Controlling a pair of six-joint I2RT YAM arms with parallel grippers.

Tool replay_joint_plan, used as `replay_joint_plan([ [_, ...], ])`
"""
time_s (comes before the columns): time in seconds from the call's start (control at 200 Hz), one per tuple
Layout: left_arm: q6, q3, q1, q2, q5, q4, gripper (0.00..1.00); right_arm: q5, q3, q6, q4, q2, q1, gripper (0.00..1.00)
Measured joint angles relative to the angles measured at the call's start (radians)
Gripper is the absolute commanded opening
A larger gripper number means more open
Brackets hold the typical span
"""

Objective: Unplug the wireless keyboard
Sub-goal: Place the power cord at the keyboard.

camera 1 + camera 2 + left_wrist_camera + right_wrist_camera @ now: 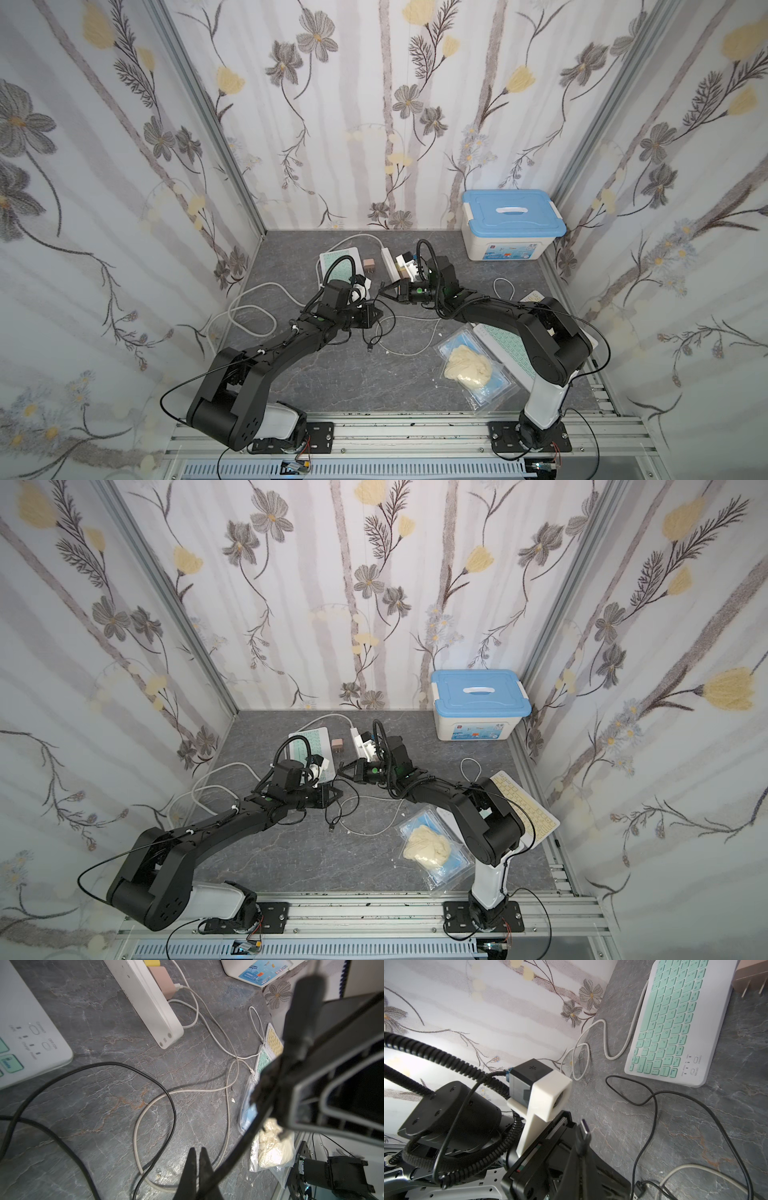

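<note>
- Keyboard (675,1022): green keys, flat on table just beside power strip (149,1007), on strip's left-arm side. A pink charger (369,266) lies in the gap btwn them.
- No cable seen in keyboard's near edge. The thick white cord (606,1043) passing its far side is prob. the strip's own lead.
- Right gripper (580,1153): clamped on small plug (584,1131) of black cable (112,1063), held off the table in front of strip. Plug tip sticks out bare, in no socket.
- Black cable hangs from that grip & loops loose on table in front of strip. Its other plug (640,1187) lies free too.
- Left gripper (197,1150): tips pinched together, prob. w/ the black cable btwn them, hovering over the cable loops in front of strip.
- Progress: the pull-out looks done, since cable & keyboard are apart. Left to do, I'd say: drop cable, back both arms off.
- Caveat: 2 more sit well off to strip's right-arm side, a yellow keyboard (274,1040) & a 2nd green keyboard (263,1060), w/ thin white cables that look plugged in. If task means 1 of those, it's not done.
</note>
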Motion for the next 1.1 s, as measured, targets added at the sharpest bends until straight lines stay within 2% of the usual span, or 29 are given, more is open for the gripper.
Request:
replay_joint_plan([
  [0.08,0.004,0.011,0.001,-0.046,-0.044,-0.041,0.00,0.000,0.000,0.000,-0.001,-0.006,-0.002,0.33],
  [0.15,0.018,0.039,0.008,-0.098,-0.083,-0.087,0.00,0.000,-0.001,-0.002,-0.006,-0.014,-0.007,0.47],
  [0.31,0.057,0.148,0.059,-0.223,-0.173,-0.244,0.00,0.001,-0.014,-0.021,-0.014,-0.063,-0.019,0.63],
  [0.53,0.132,0.456,0.138,-0.274,-0.211,-0.501,0.00,0.011,-0.061,-0.071,-0.033,-0.142,-0.033,0.67],
  [0.669,0.203,0.703,0.202,-0.228,-0.206,-0.628,0.00,0.022,-0.096,-0.084,-0.054,-0.156,-0.042,0.67],
  [0.824,0.283,0.930,0.293,-0.151,-0.249,-0.739,0.00,0.034,-0.132,-0.095,-0.061,-0.172,-0.053,0.67],
  [0.989,0.326,1.066,0.391,-0.081,-0.262,-0.788,0.00,0.037,-0.160,-0.105,-0.064,-0.190,-0.063,0.67],
  [1.099,0.332,1.069,0.411,-0.028,-0.211,-0.783,0.00,0.051,-0.171,-0.106,-0.078,-0.192,-0.070,0.67],
])
